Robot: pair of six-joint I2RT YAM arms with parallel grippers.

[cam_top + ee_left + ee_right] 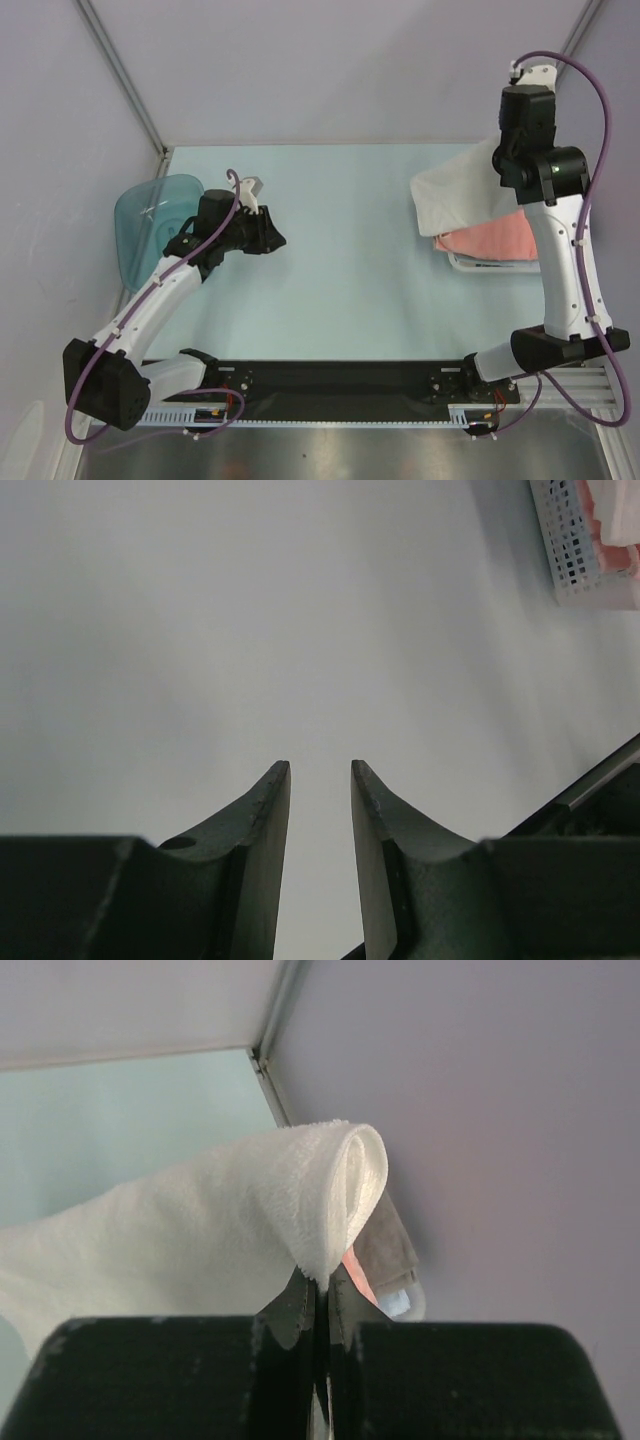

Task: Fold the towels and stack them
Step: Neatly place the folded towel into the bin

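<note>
My right gripper (pixel 322 1282) is shut on a fold of the white towel (pixel 200 1220), held up above the table's far right. The towel drapes left and down from the pinch (pixel 455 190). Under it lies the salmon-pink towel (pixel 492 238) in the white lattice basket (pixel 470 264). Past the fingers, the right wrist view shows the grey towel (pixel 388 1242), a sliver of salmon-pink and a bit of light blue towel (pixel 397 1304). My left gripper (pixel 320 770) hovers open over bare table at the left (pixel 272 240), with nothing between its fingers.
A translucent blue plastic tub (pixel 150 215) sits at the table's left edge behind the left arm. The basket corner (pixel 565 550) shows at the top right of the left wrist view. Enclosure walls rise at the back and both sides.
</note>
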